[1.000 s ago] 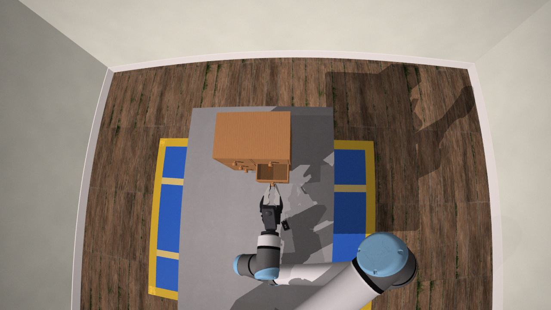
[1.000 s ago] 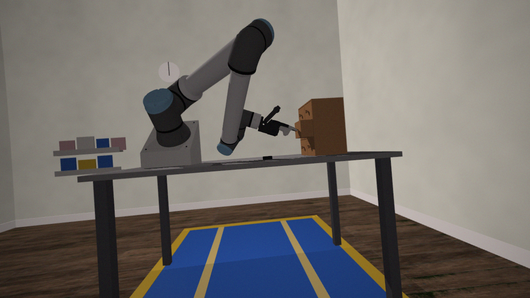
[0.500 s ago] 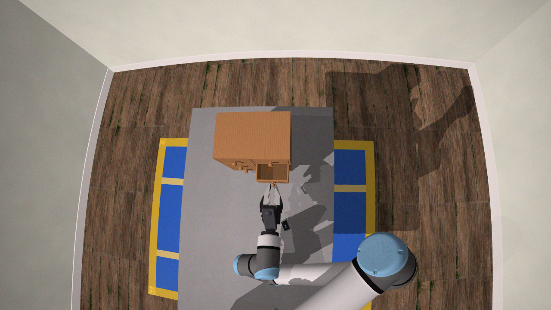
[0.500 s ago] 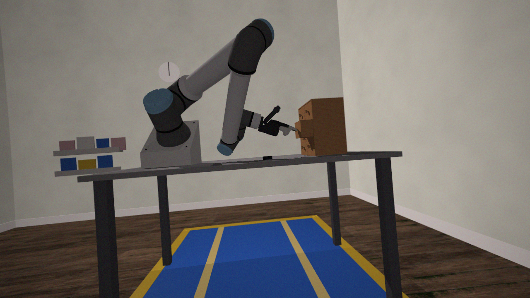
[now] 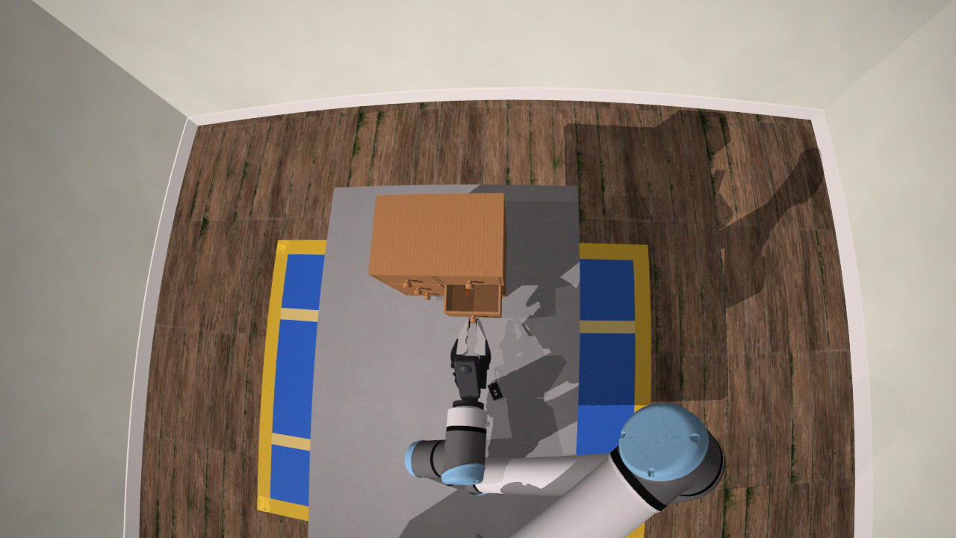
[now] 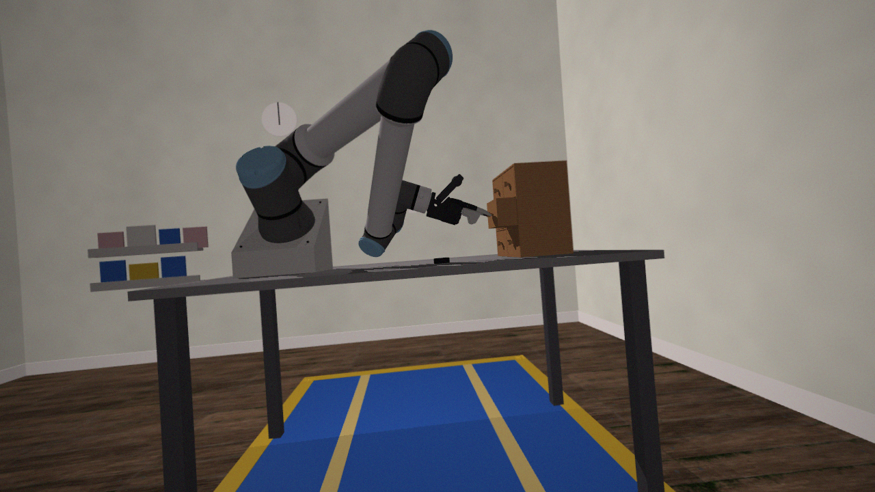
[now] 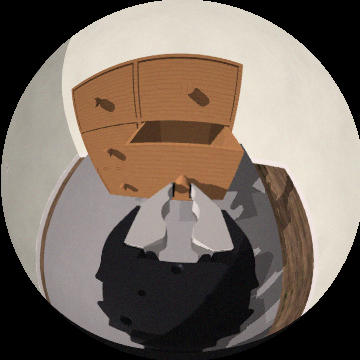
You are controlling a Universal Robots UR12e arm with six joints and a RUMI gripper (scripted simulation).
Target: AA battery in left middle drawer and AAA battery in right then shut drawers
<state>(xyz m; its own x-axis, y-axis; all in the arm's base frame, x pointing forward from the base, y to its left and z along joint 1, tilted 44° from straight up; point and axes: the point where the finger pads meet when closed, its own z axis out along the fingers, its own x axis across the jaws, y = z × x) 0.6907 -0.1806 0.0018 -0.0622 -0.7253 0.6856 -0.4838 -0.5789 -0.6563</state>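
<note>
One wooden drawer (image 5: 473, 313) (image 6: 501, 214) (image 7: 182, 161) juts out, its knob (image 5: 473, 320) (image 7: 182, 185) pinched by the end effector (image 5: 473, 323) (image 6: 490, 214) (image 7: 182, 184).

No visible chg vs prev pics
</note>
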